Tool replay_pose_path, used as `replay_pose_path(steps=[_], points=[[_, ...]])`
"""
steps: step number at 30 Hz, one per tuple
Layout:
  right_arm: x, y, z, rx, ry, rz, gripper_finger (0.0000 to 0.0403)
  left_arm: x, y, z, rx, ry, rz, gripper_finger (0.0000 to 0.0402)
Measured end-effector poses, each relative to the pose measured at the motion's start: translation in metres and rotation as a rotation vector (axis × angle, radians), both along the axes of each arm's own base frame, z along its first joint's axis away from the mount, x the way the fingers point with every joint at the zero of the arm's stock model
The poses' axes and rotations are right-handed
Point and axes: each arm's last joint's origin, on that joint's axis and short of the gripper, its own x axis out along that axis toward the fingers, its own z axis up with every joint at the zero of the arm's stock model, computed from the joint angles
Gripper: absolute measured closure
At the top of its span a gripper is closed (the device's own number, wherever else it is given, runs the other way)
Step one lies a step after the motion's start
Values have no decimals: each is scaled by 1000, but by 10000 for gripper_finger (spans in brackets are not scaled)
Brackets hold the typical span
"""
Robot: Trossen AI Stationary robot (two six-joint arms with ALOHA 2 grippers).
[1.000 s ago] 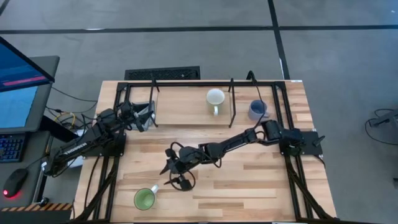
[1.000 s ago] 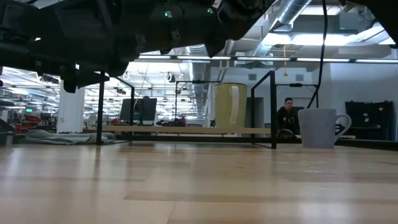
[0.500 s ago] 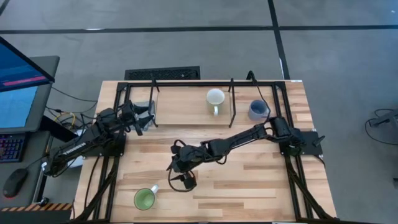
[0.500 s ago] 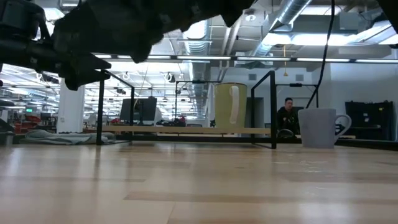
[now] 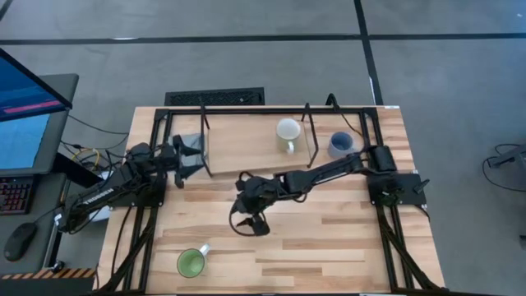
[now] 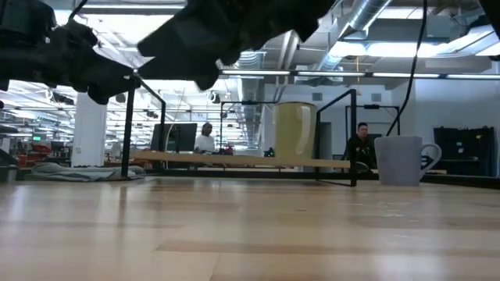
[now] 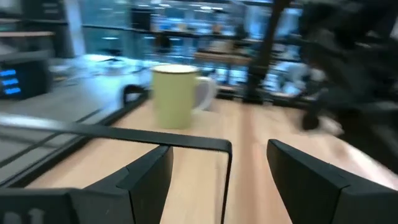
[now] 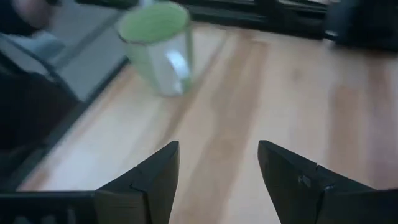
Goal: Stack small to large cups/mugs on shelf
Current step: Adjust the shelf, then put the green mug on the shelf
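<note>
Grippers both empty, fingers spread. Right gripper (image 5: 249, 222) hangs over the middle of the tabletop (image 5: 329, 238), arm reaching in from the right edge; its wrist view shows the two dark fingers (image 8: 155, 177) apart with bare planks between them and the green mug (image 8: 157, 55) farther off. Left gripper (image 5: 194, 156) sits at the left end of the shelf (image 5: 242, 140), fingers (image 7: 146, 177) apart on either side of a black frame rod, with the white mug (image 7: 176, 94) ahead of it. White mug (image 5: 288, 131) stands upright on the shelf board. Blue-grey mug (image 5: 340, 145) stands on the tabletop just off the shelf's right end. Green mug (image 5: 191, 262) stands alone near the tabletop's front left edge, well apart from the shelf. Two people (image 6: 360, 144) sit in the room behind.
</note>
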Motion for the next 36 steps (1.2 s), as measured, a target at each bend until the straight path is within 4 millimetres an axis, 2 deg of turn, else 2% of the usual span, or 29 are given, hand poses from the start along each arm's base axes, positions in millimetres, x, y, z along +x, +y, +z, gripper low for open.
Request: replay_pose_path(steps=[2, 5, 11, 31, 36], points=[[-7, 1, 3, -46, -4, -31, 163, 0, -1, 0, 2, -1, -30, 150], [-12, 2, 3, -71, -7, -49, 163, 0, 1, 0, 9, -1, 30, 150], [-12, 4, 0, -61, 5, -61, 163, -2, 6, -2, 20, 30, 202, 150], [-11, 5, 0, -61, -1, -61, 163, -4, 9, -7, 1, 103, 343, 150], [-12, 5, -1, -58, 7, -64, 163, -8, 8, -6, -37, 183, 388, 150]])
